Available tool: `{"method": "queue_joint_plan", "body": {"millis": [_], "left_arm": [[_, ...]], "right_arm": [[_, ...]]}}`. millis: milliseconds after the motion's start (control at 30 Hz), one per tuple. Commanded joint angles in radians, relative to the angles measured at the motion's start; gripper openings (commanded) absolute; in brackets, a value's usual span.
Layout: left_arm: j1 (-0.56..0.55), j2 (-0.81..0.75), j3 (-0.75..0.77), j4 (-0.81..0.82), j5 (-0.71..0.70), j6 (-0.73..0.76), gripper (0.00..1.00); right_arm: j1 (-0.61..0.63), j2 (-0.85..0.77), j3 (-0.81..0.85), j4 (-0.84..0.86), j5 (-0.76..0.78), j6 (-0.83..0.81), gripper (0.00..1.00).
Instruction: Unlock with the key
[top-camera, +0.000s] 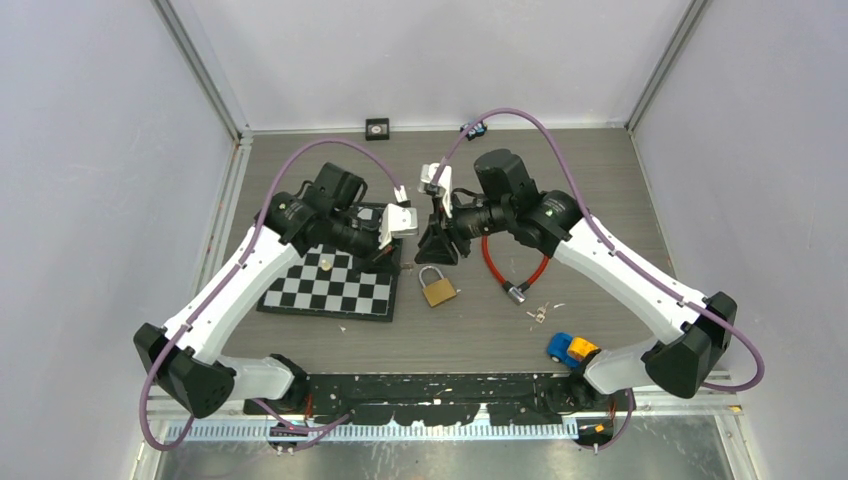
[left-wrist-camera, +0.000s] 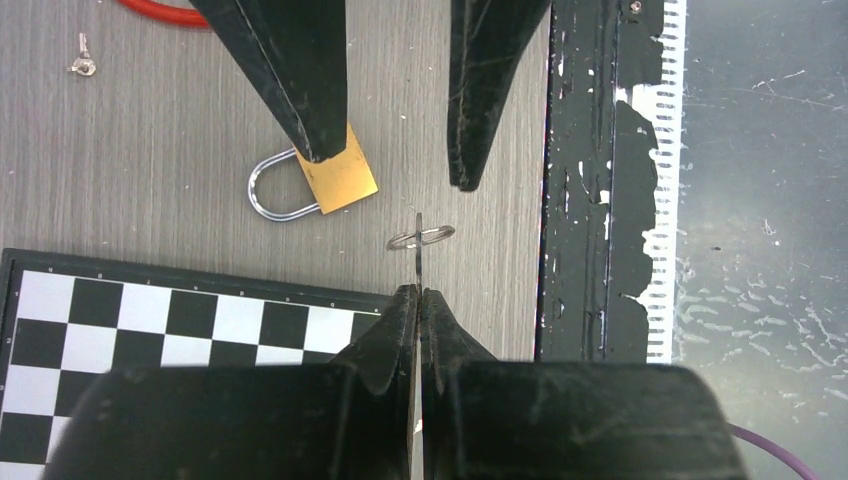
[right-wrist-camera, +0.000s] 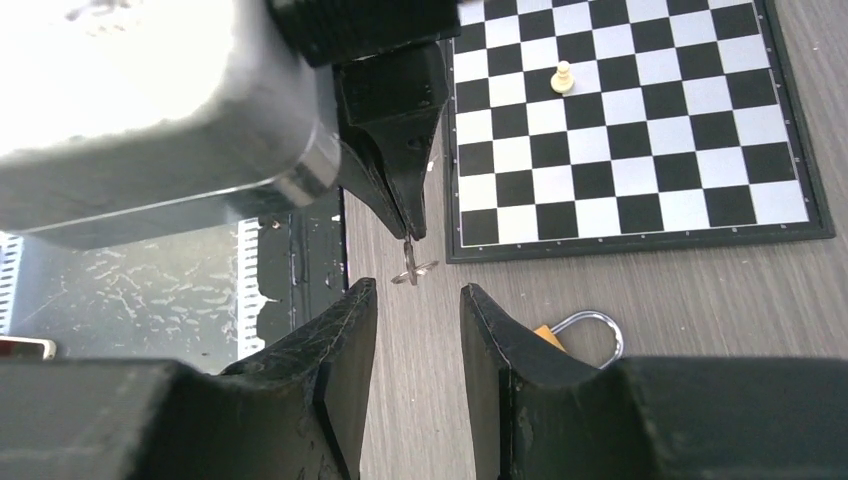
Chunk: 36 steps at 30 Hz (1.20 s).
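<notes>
My left gripper (left-wrist-camera: 418, 293) is shut on a thin silver key (left-wrist-camera: 418, 250), which sticks out from its tips edge-on with a small wire ring (left-wrist-camera: 421, 237) on it. My right gripper (right-wrist-camera: 418, 297) faces it, jaws open, its fingertips a short way from the key (right-wrist-camera: 409, 262) and not touching it. In the left wrist view the right fingers (left-wrist-camera: 300, 80) hang over the brass padlock (left-wrist-camera: 335, 180). The padlock (top-camera: 437, 288) lies flat on the table below both grippers, its steel shackle closed.
A black-and-white chessboard (top-camera: 330, 285) with one pale pawn (right-wrist-camera: 563, 77) lies left of the padlock. A red cable lock (top-camera: 500, 268), small loose keys (top-camera: 538, 313) and a blue-and-orange toy car (top-camera: 572, 348) lie to the right. The black base rail (top-camera: 430, 385) runs along the near edge.
</notes>
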Motion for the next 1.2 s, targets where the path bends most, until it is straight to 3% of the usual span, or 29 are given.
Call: {"method": "queue_joint_plan", "body": {"millis": [0, 467, 900, 1167], "left_arm": [[-0.005, -0.031, 0.029, -0.011, 0.025, -0.025, 0.00], [-0.004, -0.042, -0.010, 0.041, 0.084, -0.065, 0.00], [-0.004, -0.048, -0.028, 0.059, 0.082, -0.074, 0.00], [-0.005, -0.054, -0.038, 0.068, 0.073, -0.075, 0.00]], "right_arm": [[-0.001, -0.001, -0.032, 0.138, -0.069, 0.078, 0.42], [-0.001, 0.026, -0.140, 0.308, -0.106, 0.173, 0.42], [-0.001, 0.028, -0.156, 0.310, -0.120, 0.172, 0.32], [-0.001, 0.012, -0.168, 0.284, -0.123, 0.139, 0.30]]}}
